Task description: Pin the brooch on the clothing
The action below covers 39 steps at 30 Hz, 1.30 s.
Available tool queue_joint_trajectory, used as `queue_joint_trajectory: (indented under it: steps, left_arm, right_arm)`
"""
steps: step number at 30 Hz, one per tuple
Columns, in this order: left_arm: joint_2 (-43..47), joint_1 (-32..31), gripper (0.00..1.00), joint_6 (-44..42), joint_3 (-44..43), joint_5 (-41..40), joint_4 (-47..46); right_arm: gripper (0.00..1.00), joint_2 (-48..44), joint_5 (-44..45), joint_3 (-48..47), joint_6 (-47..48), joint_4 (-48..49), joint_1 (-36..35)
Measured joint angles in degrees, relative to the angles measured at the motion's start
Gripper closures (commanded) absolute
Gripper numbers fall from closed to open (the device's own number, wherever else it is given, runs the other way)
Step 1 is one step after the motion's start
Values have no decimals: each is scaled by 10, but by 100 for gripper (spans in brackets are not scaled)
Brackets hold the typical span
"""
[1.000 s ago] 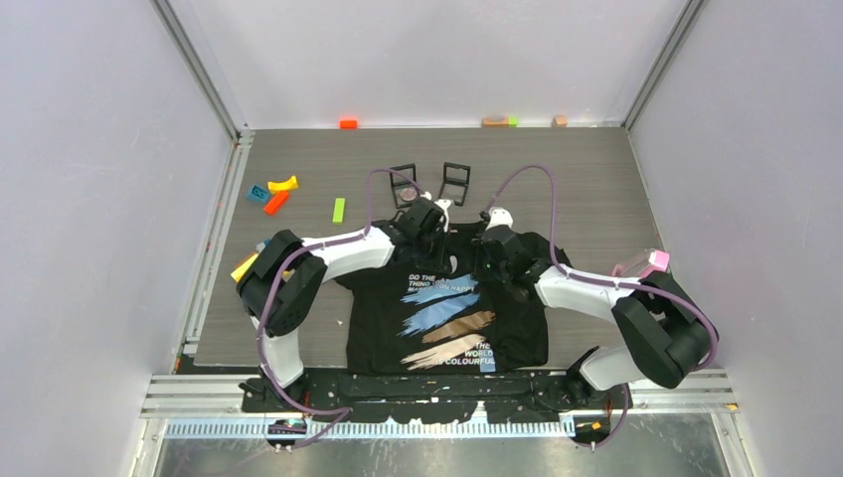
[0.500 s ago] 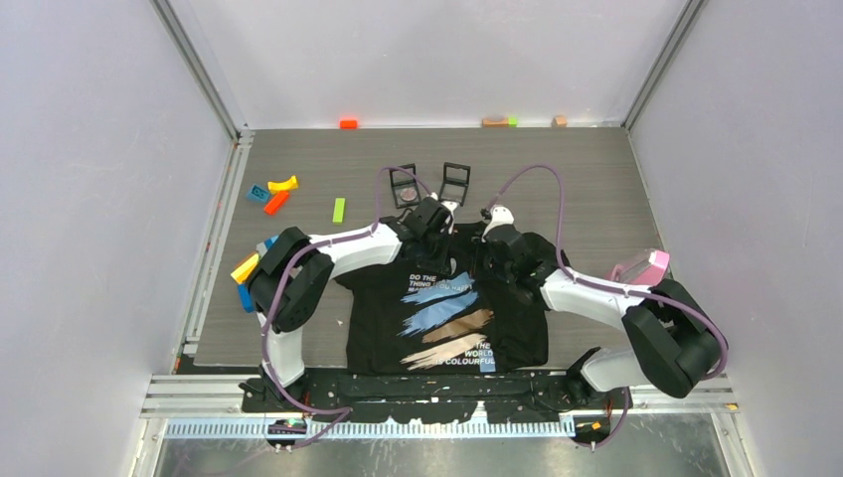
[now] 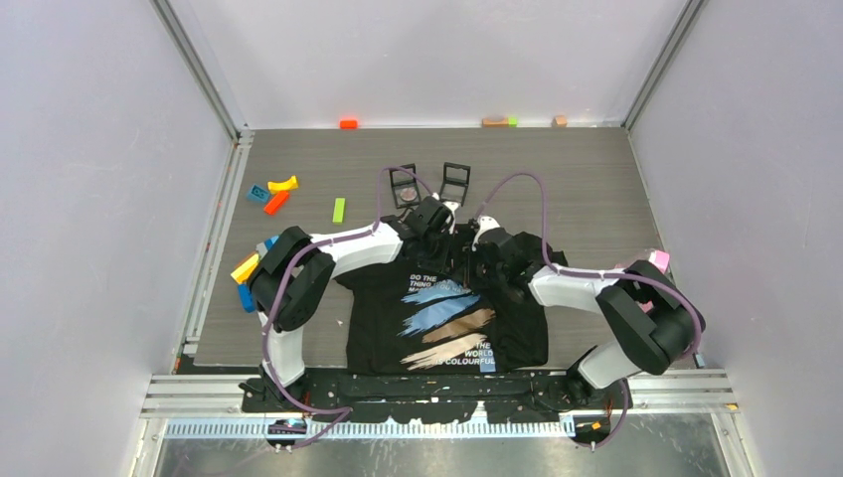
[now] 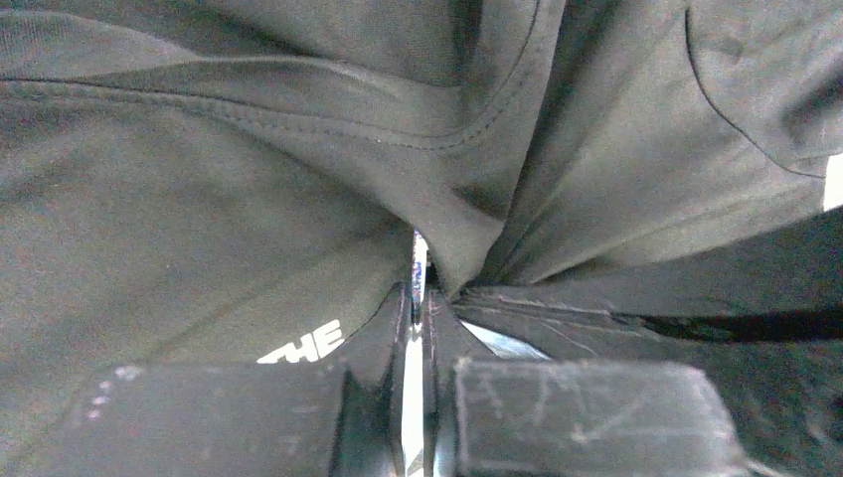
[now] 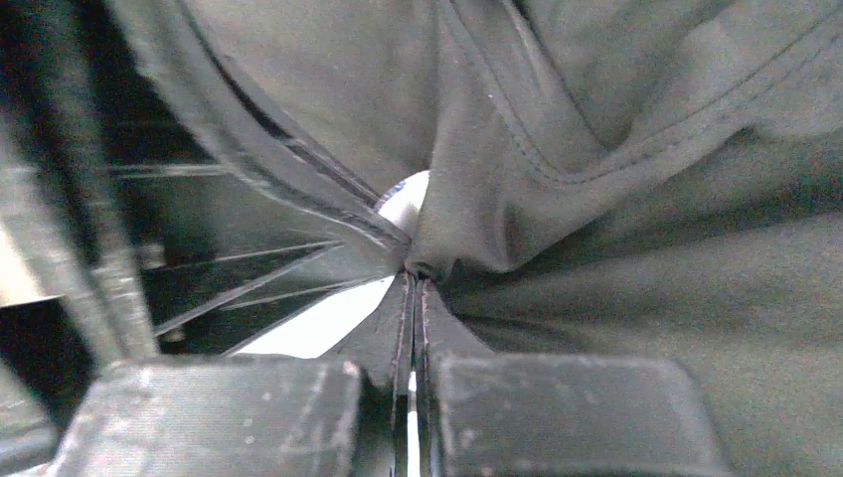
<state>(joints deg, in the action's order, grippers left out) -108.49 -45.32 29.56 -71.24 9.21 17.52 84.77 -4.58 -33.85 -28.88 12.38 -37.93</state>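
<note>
Table (image 3: 596, 179): grey wood-grain top.
Near middle: black T-shirt (image 3: 437, 318), print facing up.
Beyond the collar: 2 small black frames (image 3: 455, 181), side by side.
Left part: green block (image 3: 339, 210), orange block (image 3: 276, 202), yellow curved piece (image 3: 283, 184), blue piece (image 3: 257, 193).
Far edge: small orange brick (image 3: 348, 123), tan block (image 3: 494, 121).

Clothing (image 4: 179, 209) showing as matt black knit cloth, fine weave, raised stitching along seams. Left gripper (image 4: 419, 290) fingers looking like dull black plastic, scuffed and dusty. Right gripper (image 5: 413, 285) fingers showing same scratched matt plastic. Table (image 3: 587, 169) reading as grey wood-grain, low sheen. Arm shells (image 3: 348, 248) gleaming smooth white plastic. Purple cable (image 3: 532, 177) looking smooth, rubbery.
</note>
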Motion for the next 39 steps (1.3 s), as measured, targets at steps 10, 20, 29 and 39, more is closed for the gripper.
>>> queue_joint_trajectory:
  steps: [10,20,29,39]
  left_arm:
    - [11,3,100,20,41,12,-64]
    - [50,38,100,76,130,84,-183]
    - [57,46,100,91,144,134,-247]
    - [88,48,100,88,163,166,-272]
  right_arm:
    - [98,28,-4,2,-8,6,0]
    - [38,-49,14,43,-22,6,0]
    - [26,-207,54,82,-20,-8,11]
    - [23,-247,54,132,-27,-3,42]
